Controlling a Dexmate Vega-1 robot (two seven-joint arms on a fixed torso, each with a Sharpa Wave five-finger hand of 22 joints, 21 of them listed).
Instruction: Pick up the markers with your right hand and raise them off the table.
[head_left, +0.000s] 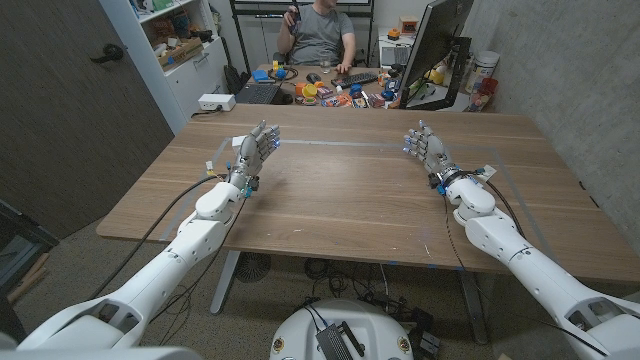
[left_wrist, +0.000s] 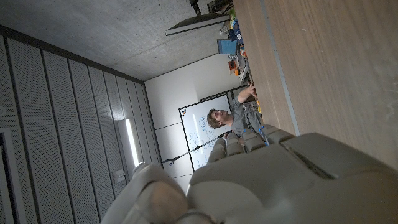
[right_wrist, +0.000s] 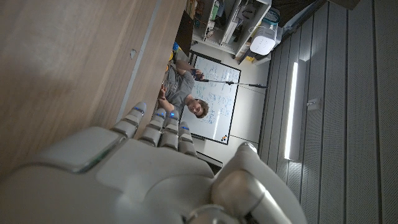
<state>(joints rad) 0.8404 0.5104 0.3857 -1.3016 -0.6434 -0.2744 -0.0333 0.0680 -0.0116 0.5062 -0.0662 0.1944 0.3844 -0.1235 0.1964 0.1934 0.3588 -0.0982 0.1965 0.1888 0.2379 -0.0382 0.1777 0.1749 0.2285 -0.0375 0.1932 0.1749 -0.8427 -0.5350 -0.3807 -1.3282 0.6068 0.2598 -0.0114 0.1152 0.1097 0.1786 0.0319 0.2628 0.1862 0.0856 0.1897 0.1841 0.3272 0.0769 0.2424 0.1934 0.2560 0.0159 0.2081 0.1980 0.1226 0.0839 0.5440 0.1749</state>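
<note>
Both hands are held above the table (head_left: 350, 200), well apart, one toward each side, and neither has anything in it. The right hand (head_left: 428, 150) is held edge down with its fingers (head_left: 415, 135) reaching away from the robot, loosely together and a little apart at the tips; it holds nothing. The left hand (head_left: 252, 155) mirrors it, fingers up and slightly spread, also with nothing in its grasp. This looks like a waiting pose: palms upright and turned inward, leaving the wood between them free for work.

The markers are the puzzle. No marker can be made out on the table, neither beside the right hand, nor between the hands, nor ahead of the fingers. The right wrist view looks along the palm of the right hand (right_wrist: 143, 180) over bare wood, and nothing lies past the fingertips there. So where the markers are cannot be told from these views.

Beyond the fingers, past the table's far edge, a person (head_left: 320, 35) sits at a cluttered desk (head_left: 330, 92) with a monitor (head_left: 440, 45). As a judgement, the task has not begun: the right hand has nothing to close on until markers lie within reach
</note>
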